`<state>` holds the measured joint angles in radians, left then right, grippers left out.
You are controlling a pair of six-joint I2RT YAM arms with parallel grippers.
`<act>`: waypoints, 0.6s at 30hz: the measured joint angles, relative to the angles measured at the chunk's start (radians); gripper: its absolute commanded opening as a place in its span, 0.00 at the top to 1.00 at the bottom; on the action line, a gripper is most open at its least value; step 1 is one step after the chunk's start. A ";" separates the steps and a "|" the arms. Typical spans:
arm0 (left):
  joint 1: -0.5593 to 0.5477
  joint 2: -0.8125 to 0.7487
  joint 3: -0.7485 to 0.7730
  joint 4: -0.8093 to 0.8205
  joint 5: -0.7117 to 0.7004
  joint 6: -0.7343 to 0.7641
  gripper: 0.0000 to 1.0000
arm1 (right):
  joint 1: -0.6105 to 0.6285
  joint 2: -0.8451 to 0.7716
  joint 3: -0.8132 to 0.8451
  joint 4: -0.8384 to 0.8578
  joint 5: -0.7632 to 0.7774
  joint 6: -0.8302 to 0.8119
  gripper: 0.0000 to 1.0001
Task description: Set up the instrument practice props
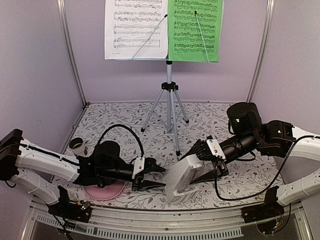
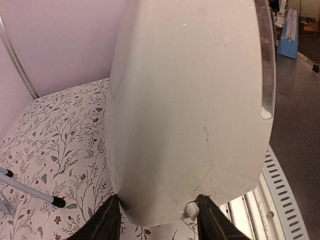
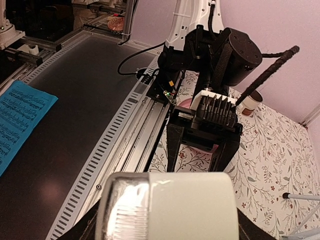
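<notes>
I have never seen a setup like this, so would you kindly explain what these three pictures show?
Two robot arms stand at a flower-patterned table. One picture looks down from above; the others come from cameras on each wrist. At the back, a music stand carries a white sheet and a green sheet. A pink plate and a beige cup sit by the left arm. The right end effector grips a white metronome; the left end effector straddles it, contact unclear.

- Music stand (image 1: 169, 95): upright on tripod, rear of floral table (image 1: 125, 117).
- White sheet (image 1: 136, 29), green sheet (image 1: 195, 30): side by side on stand.
- Metronome (image 1: 182, 177): between left hand (image 1: 152, 176) and right hand (image 1: 206, 161).
</notes>
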<state>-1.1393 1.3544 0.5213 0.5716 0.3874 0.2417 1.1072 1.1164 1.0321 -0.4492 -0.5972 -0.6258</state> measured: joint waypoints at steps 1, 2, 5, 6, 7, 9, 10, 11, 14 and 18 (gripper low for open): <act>0.003 0.000 0.000 0.000 0.001 -0.001 0.24 | 0.000 -0.001 -0.006 0.010 0.004 0.002 0.86; 0.007 0.000 0.000 0.002 0.000 0.000 0.19 | 0.000 -0.003 -0.016 0.026 0.009 0.009 0.86; 0.017 -0.013 -0.014 0.020 -0.011 -0.012 0.05 | 0.002 -0.001 -0.051 0.077 0.036 0.034 0.88; 0.025 -0.024 -0.027 0.028 -0.021 -0.020 0.01 | 0.003 0.006 -0.059 0.090 0.051 0.045 0.88; 0.032 -0.038 -0.040 0.038 -0.034 -0.031 0.01 | 0.004 0.019 -0.061 0.098 0.068 0.060 0.88; 0.050 -0.067 -0.068 0.063 -0.064 -0.054 0.01 | 0.005 0.059 -0.061 0.117 0.102 0.085 0.88; 0.063 -0.085 -0.084 0.075 -0.086 -0.073 0.01 | 0.005 0.088 -0.061 0.130 0.128 0.103 0.88; 0.077 -0.104 -0.096 0.085 -0.109 -0.093 0.01 | 0.005 0.111 -0.060 0.139 0.149 0.114 0.88; 0.119 -0.152 -0.110 0.097 -0.182 -0.156 0.01 | 0.005 0.186 -0.059 0.157 0.235 0.158 0.88; 0.186 -0.205 -0.111 0.105 -0.271 -0.263 0.01 | -0.002 0.259 -0.054 0.183 0.338 0.204 0.87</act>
<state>-0.9535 1.1492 0.4103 0.6769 0.1165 -0.0212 1.1049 1.3758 0.9783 -0.2657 -0.2592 -0.4213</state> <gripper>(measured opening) 0.994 0.661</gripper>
